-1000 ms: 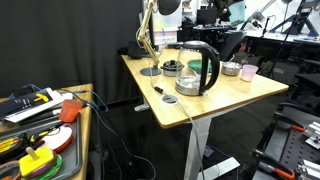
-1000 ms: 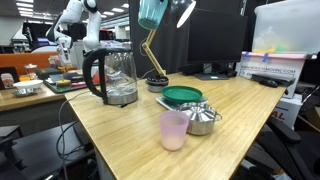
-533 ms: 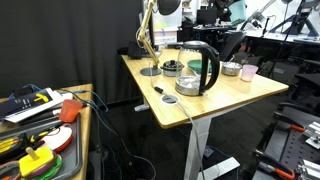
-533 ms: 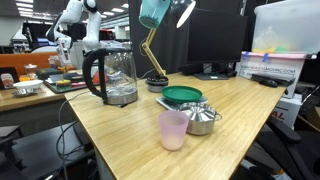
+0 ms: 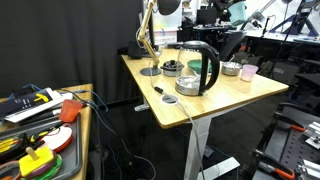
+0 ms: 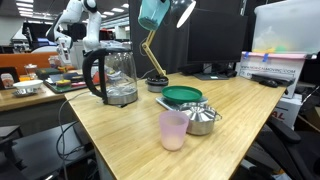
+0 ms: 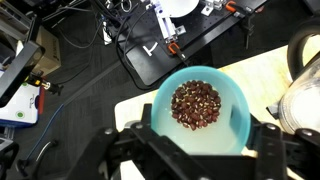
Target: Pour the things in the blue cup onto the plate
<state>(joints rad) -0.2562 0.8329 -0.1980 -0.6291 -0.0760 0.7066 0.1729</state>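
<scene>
In the wrist view the blue cup fills the middle, open side toward the camera, with a heap of small brown beans inside. My gripper is shut on the cup, one black finger on each side of it. An exterior view shows the cup high over the table at the frame's top, slightly tilted, its contents still inside. The green plate lies on the wooden table, below and a little to the right of the cup. The gripper itself does not show in that view.
A glass kettle stands left of the plate, and it shows in the wrist view as well. A metal bowl and a pale pink cup sit in front of the plate. A desk lamp rises behind it.
</scene>
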